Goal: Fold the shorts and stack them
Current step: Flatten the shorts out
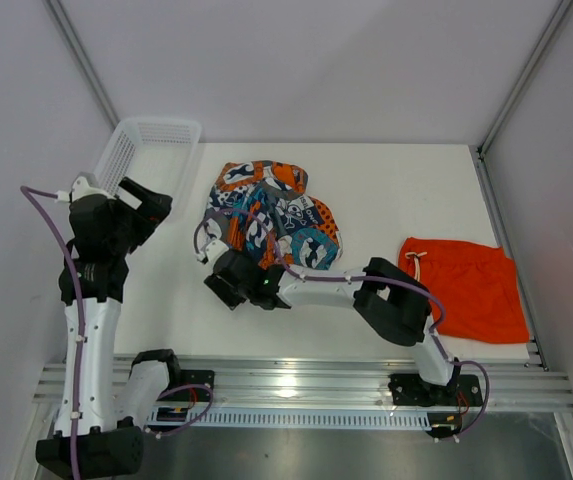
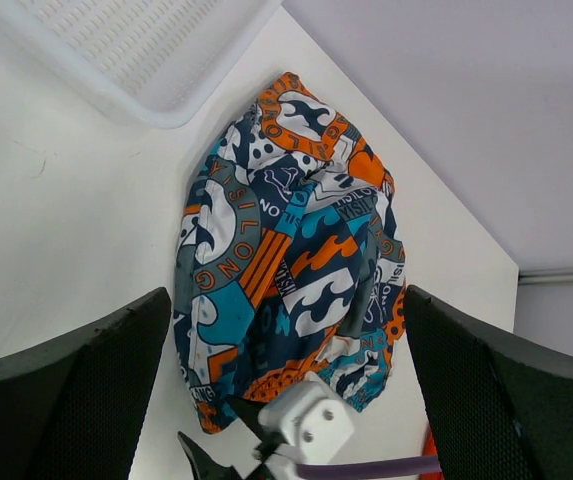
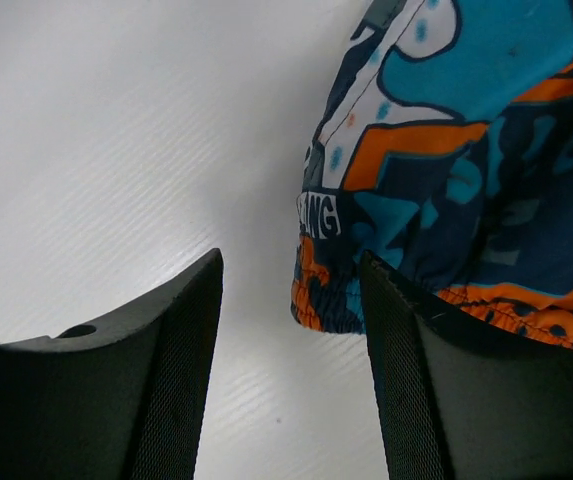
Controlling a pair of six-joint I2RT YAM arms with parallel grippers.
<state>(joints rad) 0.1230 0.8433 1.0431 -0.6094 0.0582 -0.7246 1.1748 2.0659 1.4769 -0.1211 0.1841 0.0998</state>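
Both jaws are apart and empty, the right ones beside the colorful shorts (image 1: 271, 205) in the middle of the bench (image 1: 396, 190).

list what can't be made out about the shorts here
Top view: right fingers hidden under their own wrist; contact with printed shorts unclear.
Right wrist view: printed shorts cut off by top and right edges.
Left wrist view: orange shorts almost wholly behind a left finger.

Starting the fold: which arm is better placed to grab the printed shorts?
Right. On the right arm the jaws sit low, open, with the hem of the printed shorts between them. The left arm is raised beside the basket, clear of the shorts.
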